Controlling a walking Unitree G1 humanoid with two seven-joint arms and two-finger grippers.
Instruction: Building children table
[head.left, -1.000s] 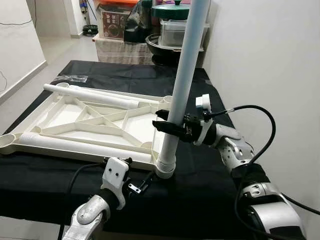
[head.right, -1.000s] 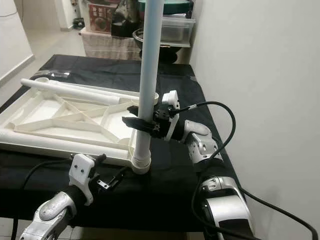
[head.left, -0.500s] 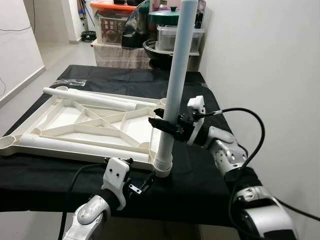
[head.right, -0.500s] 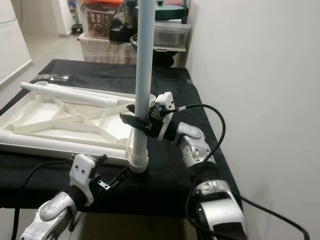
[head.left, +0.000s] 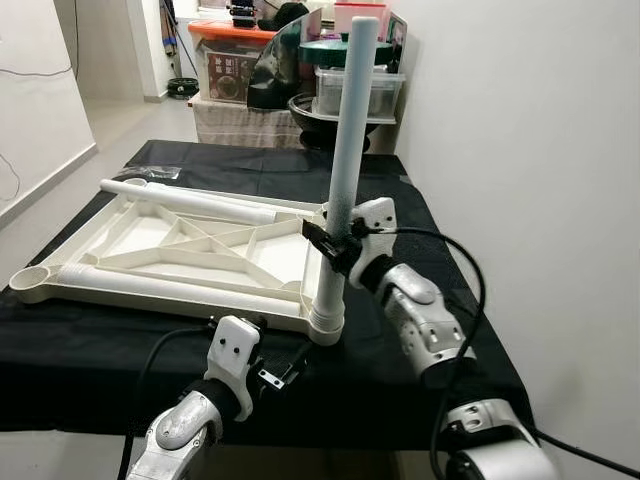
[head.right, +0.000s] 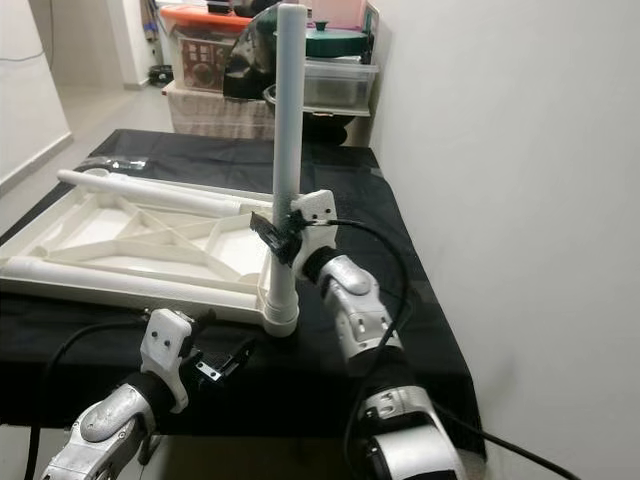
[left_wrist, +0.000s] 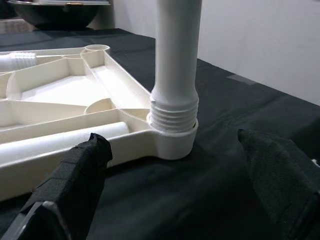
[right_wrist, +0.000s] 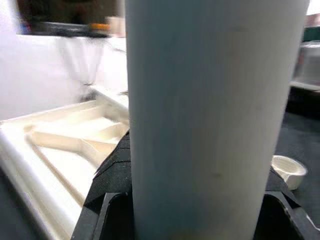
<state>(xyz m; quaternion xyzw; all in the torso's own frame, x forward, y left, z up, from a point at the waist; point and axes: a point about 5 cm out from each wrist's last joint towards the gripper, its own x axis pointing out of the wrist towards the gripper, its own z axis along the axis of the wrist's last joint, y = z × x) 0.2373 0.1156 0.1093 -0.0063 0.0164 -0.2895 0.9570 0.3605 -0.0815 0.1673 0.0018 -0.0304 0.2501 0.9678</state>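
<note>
A white plastic tabletop lies upside down on a black-covered table. One white leg stands upright in its near right corner socket. My right gripper is shut on this leg about a third of the way up; the leg sits between its black fingers. My left gripper is low at the table's front edge, open, with its fingers on either side of the socket and not touching it. Three more white legs lie on the tabletop, two along the far side and one along the near side.
A white wall runs close along the table's right side. Behind the table stand storage boxes, a black bowl and a lidded pot. A small plastic bag lies at the far left of the black cloth.
The whole picture has shifted as the camera moved. My right gripper stays shut on the upright leg, and its arm has swung in closer beside the leg. The left gripper has not moved.
</note>
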